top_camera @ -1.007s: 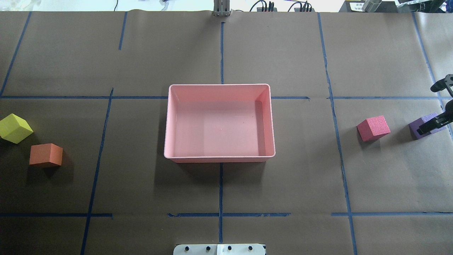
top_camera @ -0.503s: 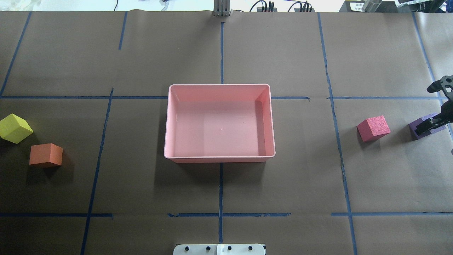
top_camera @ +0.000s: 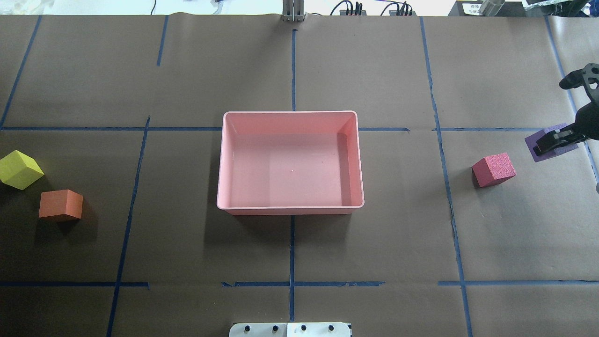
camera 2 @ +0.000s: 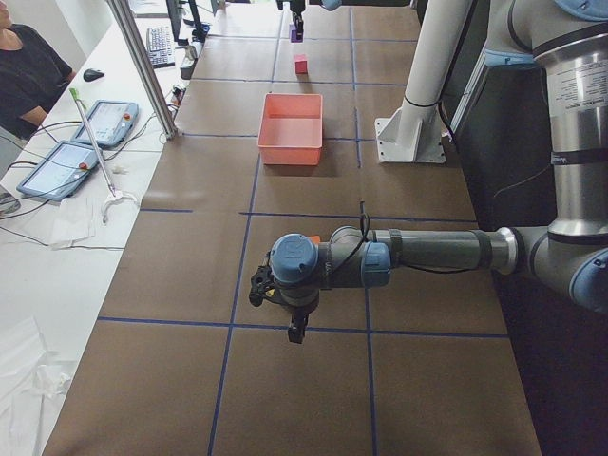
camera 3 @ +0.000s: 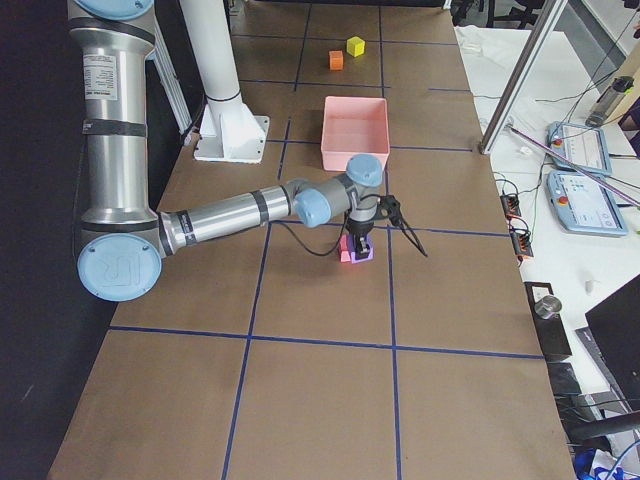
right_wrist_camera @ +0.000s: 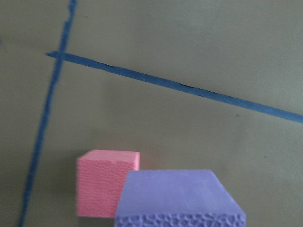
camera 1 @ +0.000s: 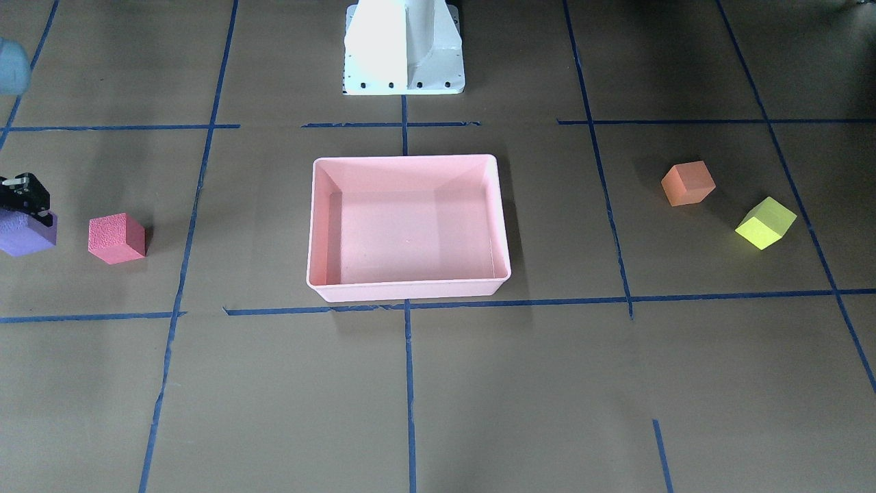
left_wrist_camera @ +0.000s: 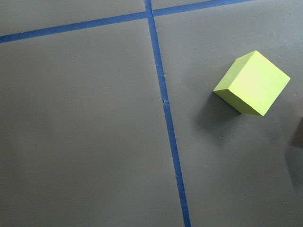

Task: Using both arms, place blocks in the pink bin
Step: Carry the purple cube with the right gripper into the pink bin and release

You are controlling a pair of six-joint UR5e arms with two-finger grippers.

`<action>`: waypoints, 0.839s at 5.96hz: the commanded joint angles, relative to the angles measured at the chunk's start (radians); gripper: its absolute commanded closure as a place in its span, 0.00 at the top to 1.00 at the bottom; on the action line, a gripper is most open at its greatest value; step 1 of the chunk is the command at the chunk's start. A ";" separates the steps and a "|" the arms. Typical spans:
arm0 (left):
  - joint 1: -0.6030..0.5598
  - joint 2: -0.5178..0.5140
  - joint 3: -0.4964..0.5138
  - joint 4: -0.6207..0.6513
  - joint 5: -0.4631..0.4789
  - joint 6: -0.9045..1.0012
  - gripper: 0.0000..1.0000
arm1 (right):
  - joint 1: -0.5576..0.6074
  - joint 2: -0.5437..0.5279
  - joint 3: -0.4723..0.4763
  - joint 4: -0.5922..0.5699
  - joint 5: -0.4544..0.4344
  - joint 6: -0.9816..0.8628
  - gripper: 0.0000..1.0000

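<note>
Four foam cubes lie outside the bin, and the right claw (top_camera: 550,140) has its fingers pinched on the purple one (camera 1: 26,238), a soft block with a pitted face. The grainy red-pink cube (top_camera: 493,169) sits near that claw, toward the smooth, round-cornered pink bin (top_camera: 290,114) well beyond. I cannot tell how the left claw (camera 2: 285,309) stands, with the yellow-green cube (top_camera: 19,169) near it and the orange one (top_camera: 61,204) close by. Half a second ago the purple cube sat lower and farther from the red-pink one.
</note>
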 commanded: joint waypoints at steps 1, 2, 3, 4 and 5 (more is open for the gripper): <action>0.000 -0.003 -0.001 0.000 0.000 0.001 1.00 | -0.115 0.191 0.203 -0.295 -0.010 0.272 0.00; 0.002 -0.011 -0.001 -0.002 0.000 0.002 1.00 | -0.254 0.323 0.191 -0.296 -0.051 0.492 0.00; 0.002 -0.017 -0.003 -0.003 0.002 0.002 1.00 | -0.410 0.447 0.135 -0.268 -0.208 0.720 0.00; 0.002 -0.020 0.005 -0.026 0.005 -0.001 1.00 | -0.515 0.517 0.020 -0.116 -0.308 0.880 0.00; 0.002 -0.023 0.017 -0.052 0.006 -0.004 1.00 | -0.560 0.557 -0.134 0.068 -0.330 0.988 0.00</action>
